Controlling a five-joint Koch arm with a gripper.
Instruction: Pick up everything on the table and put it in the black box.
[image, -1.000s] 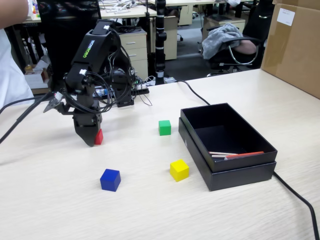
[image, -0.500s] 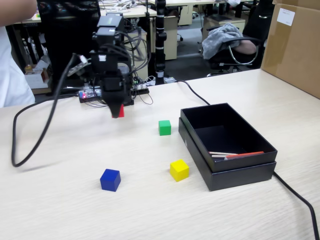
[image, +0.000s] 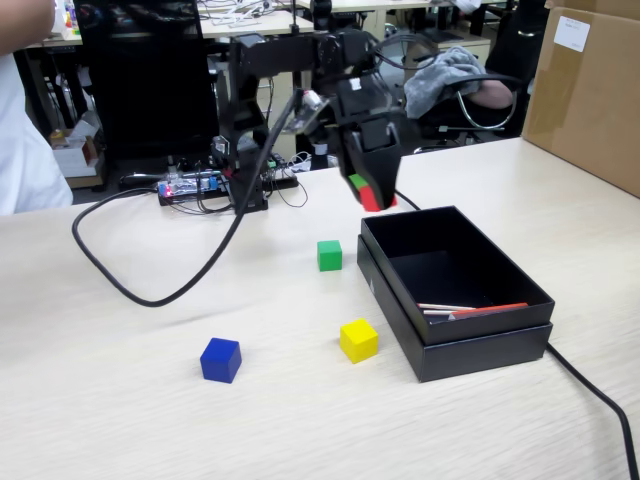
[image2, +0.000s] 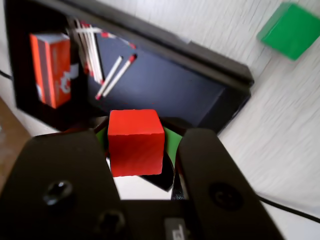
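A brown cardboard box (image: 590, 90) stands at 2 o'clock in the fixed view, at the table's far edge. An office chair (image: 470, 100) draped with grey cloth (image: 440, 72) sits at 1 o'clock, with desk drawer units (image: 270, 95) at 12 o'clock. In the wrist view, an orange matchbox (image2: 51, 67) lies at 10 o'clock, with red-tipped matchsticks (image2: 107, 75) just beside it.

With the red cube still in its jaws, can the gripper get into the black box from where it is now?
Probably yes. The gripper holds the small red cube just above the far left corner of the shallow matte black box, whose top is open; only thin matchsticks and a small orange box lie inside.
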